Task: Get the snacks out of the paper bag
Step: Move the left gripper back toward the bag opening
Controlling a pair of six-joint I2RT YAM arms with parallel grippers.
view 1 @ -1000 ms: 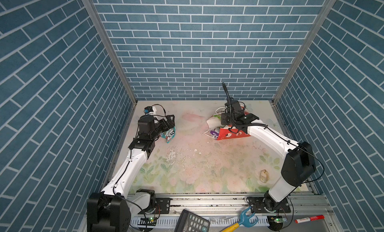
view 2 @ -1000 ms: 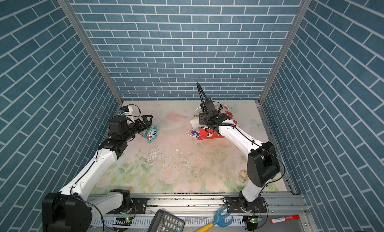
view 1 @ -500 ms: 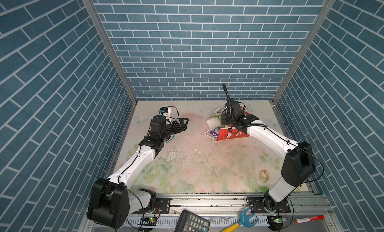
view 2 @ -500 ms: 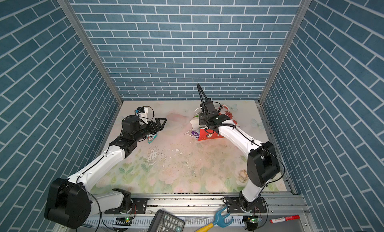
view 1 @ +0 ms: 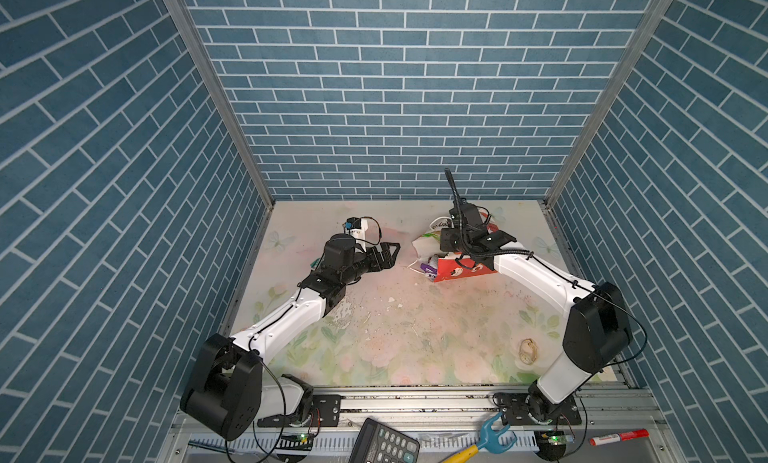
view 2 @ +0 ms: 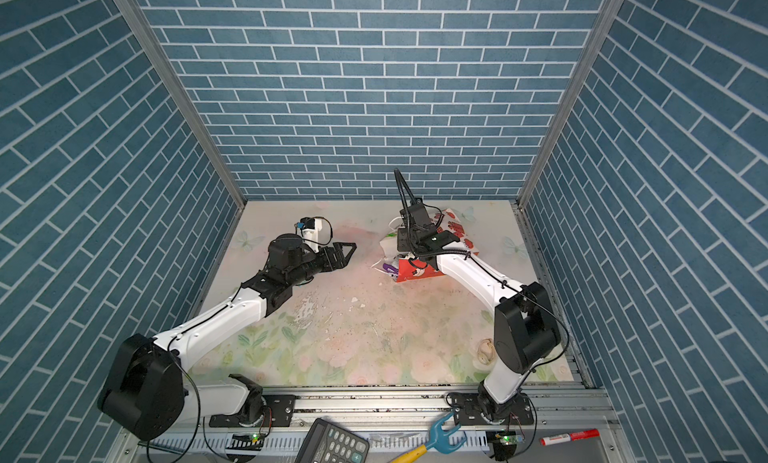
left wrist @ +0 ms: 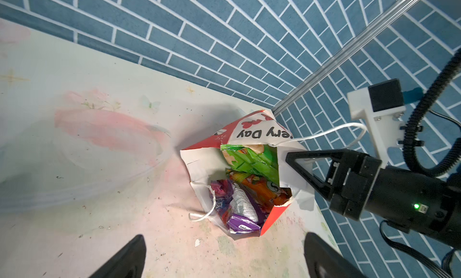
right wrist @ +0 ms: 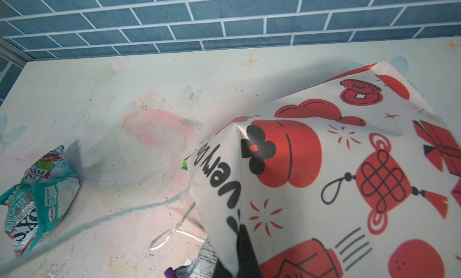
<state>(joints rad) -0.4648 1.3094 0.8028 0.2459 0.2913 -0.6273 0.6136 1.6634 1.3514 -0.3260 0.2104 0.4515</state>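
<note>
Your left tool [view 1: 390, 249] stands wide open and holds nothing. In its wrist view the two fingers [left wrist: 124, 258] frame only bare counter [left wrist: 74, 164]. Straight ahead of that tool, apart from its fingertips, lies the paper bag [left wrist: 199, 172], tipped over with its open mouth turned toward the tool.

Your right tool [left wrist: 290, 159] is pinched narrow on the white upper rim of that mouth and holds the bag's wall up. In both top views it sits over the bag [view 1: 461, 270] [view 2: 415, 270].

Inside the mouth you can see three of the snacks stacked:
- The green packet [left wrist: 249, 159] is nearest the right tool, just beside its fingertips.
- The orange packet [left wrist: 262, 192] is below the green one.
- The purple packet [left wrist: 239, 214] is closest to your left tool, with its end just inside the bag's lip.

A white cord handle [left wrist: 202, 214] trails on the counter beside the purple packet.

In the right wrist view a teal packet [right wrist: 42, 197] printed "FOX'S" lies flat on the counter, outside the bag and well apart from the right tool. A pale seashell [view 1: 528, 351] rests far behind the right tool, near that arm's base.
</note>
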